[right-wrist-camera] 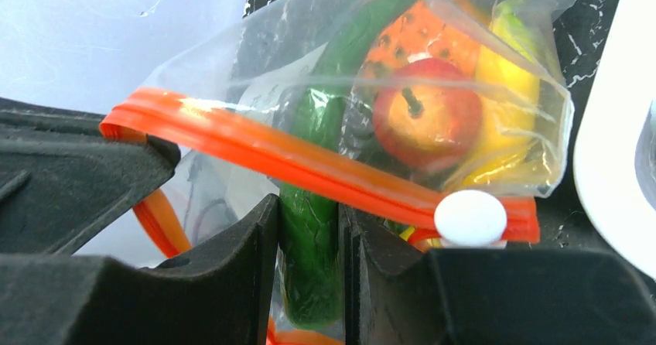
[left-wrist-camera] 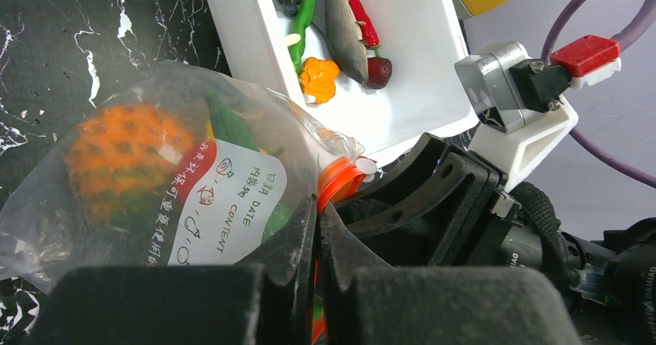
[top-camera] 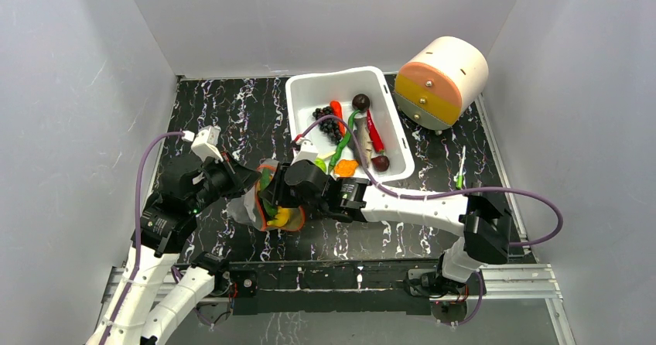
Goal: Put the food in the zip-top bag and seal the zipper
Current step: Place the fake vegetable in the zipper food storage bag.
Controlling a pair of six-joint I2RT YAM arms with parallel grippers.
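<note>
The zip-top bag [top-camera: 261, 210] is held up over the dark table between my two grippers. It holds an orange pineapple [left-wrist-camera: 124, 155], a red apple [right-wrist-camera: 425, 113] and a yellow banana [right-wrist-camera: 507, 90]. My left gripper [left-wrist-camera: 318, 206] is shut on the red-orange zipper [left-wrist-camera: 338, 182] at the bag's mouth edge. My right gripper [right-wrist-camera: 309, 206] is shut on a long green vegetable [right-wrist-camera: 309, 268], whose far end reaches past the zipper [right-wrist-camera: 294, 159] into the open mouth. A white slider [right-wrist-camera: 469, 217] sits at the strip's right end.
The white bin [top-camera: 305, 90] stands just behind and right of the bag. It holds dark grapes [top-camera: 329, 124], a fish [left-wrist-camera: 340, 28], red chilies [left-wrist-camera: 360, 12] and an orange piece [left-wrist-camera: 319, 78]. A round cream and orange drum [top-camera: 442, 82] lies at the back right.
</note>
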